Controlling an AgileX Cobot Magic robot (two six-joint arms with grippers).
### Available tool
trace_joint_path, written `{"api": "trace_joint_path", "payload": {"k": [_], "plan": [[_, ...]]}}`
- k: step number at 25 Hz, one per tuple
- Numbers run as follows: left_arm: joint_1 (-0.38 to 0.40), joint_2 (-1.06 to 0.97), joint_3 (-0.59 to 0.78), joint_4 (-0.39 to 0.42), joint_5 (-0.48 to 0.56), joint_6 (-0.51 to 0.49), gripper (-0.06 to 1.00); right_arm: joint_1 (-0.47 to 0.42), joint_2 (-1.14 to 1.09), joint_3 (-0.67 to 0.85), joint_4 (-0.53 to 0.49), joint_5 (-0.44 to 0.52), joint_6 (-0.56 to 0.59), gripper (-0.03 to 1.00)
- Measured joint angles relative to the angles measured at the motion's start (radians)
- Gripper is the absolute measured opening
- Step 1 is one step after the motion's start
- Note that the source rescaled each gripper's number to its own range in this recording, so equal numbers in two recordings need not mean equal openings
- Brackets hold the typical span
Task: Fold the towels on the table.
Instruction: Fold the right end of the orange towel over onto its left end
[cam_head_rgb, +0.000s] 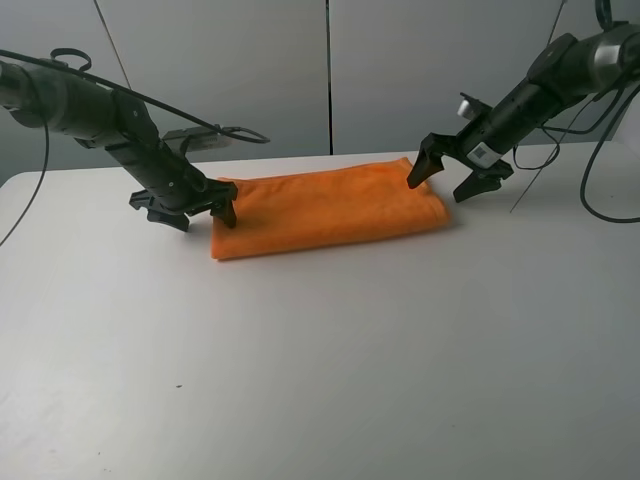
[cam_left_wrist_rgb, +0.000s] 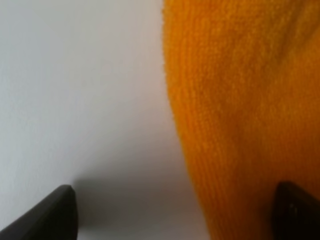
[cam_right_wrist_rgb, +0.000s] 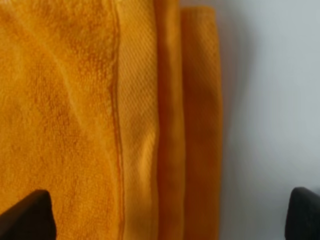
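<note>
Lying across the far middle of the table (cam_head_rgb: 300, 370), one towel (cam_head_rgb: 325, 212): bright orange terry with a soft looped pile, folded into a long narrow rectangle of several layers; its long sides run from one arm toward the other, slightly askew; corners rounded, surface faintly rumpled.

Table: plain white, smooth, matt; a rounded corner at the far left.

Left gripper (cam_head_rgb: 200, 220): black, hard-edged, set low at the towel's left short end; jaws wide and holding nothing; in its wrist view one finger (cam_left_wrist_rgb: 50, 217) stands over bare table and the other (cam_left_wrist_rgb: 297, 212) over the cloth, so the towel's edge runs between them (whether the tips touch anything I cannot tell).

Right gripper (cam_head_rgb: 438, 190): black, tapered fingers, raised above the towel's far right corner; jaws wide, empty; its wrist view shows one finger (cam_right_wrist_rgb: 25, 217) over the pile and the other (cam_right_wrist_rgb: 305, 212) over the table, with the stacked edges between: a flat, finely woven hem band, paler than the pile, then two smooth folded layers stepped one past the other.

Dark cables trail from both arms.
</note>
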Motion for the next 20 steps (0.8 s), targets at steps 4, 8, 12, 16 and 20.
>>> {"api": "trace_joint_path", "payload": {"k": [4, 8, 12, 16, 20], "plan": [[0.0, 0.0, 0.0, 0.0, 0.0, 0.0, 1.0, 0.0, 0.011, -0.006, 0.038, 0.002, -0.002, 1.0], [0.0, 0.0, 0.0, 0.0, 0.0, 0.0, 1.0, 0.004, 0.017, -0.006, 0.09, 0.002, -0.004, 1.0], [0.0, 0.0, 0.0, 0.0, 0.002, 0.0, 1.0, 0.048, 0.019, -0.006, 0.098, 0.0, -0.004, 1.0], [0.0, 0.0, 0.0, 0.0, 0.002, 0.002, 1.0, 0.098, 0.02, -0.006, 0.098, -0.002, -0.006, 1.0], [0.0, 0.0, 0.0, 0.0, 0.002, 0.002, 1.0, 0.13, 0.02, -0.006, 0.098, -0.004, -0.008, 1.0]]}}
